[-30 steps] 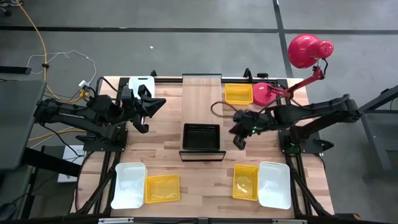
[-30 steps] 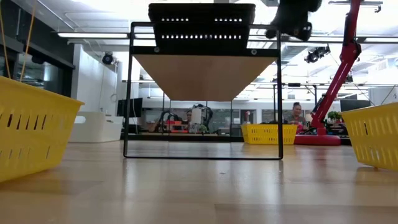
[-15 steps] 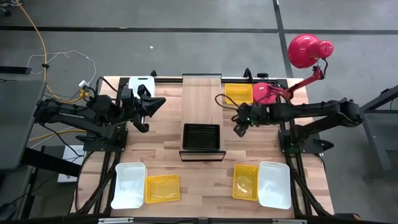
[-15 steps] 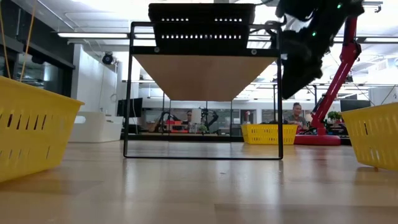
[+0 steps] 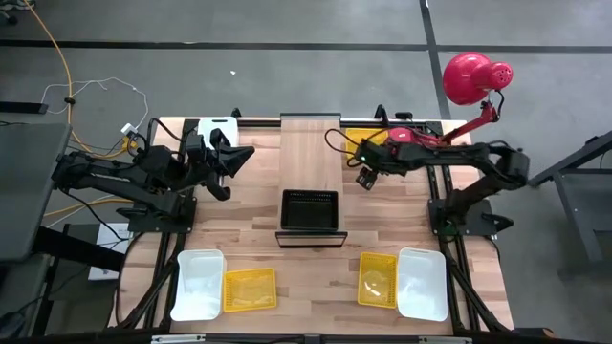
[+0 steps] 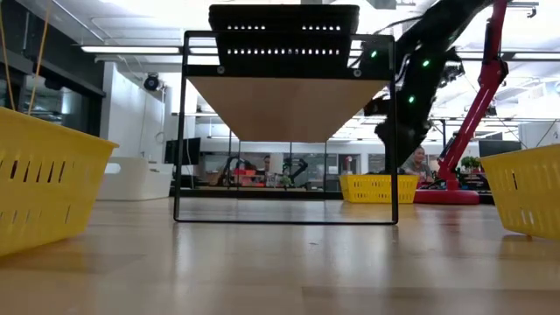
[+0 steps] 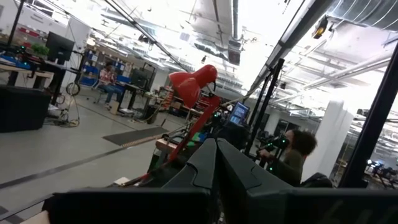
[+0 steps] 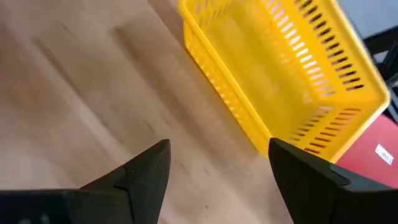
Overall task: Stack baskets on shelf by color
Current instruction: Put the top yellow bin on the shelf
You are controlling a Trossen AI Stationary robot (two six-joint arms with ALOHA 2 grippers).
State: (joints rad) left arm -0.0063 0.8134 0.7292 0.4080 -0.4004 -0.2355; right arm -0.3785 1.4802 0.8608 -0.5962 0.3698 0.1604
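Swinging away from the black basket (image 5: pixel 310 210) on the shelf (image 5: pixel 310 153), the right gripper (image 5: pixel 364 178) now hovers, fingers spread and empty, beside the far yellow basket (image 8: pixel 280 68) on the surface (image 5: pixel 258 239). That basket looks like the next pick. Left gripper (image 5: pixel 229 158) waits pressed together, over the surface left of the shelf

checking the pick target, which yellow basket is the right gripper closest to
The yellow basket at the table's far edge beside the red lamp base; the right gripper hovers open by it.
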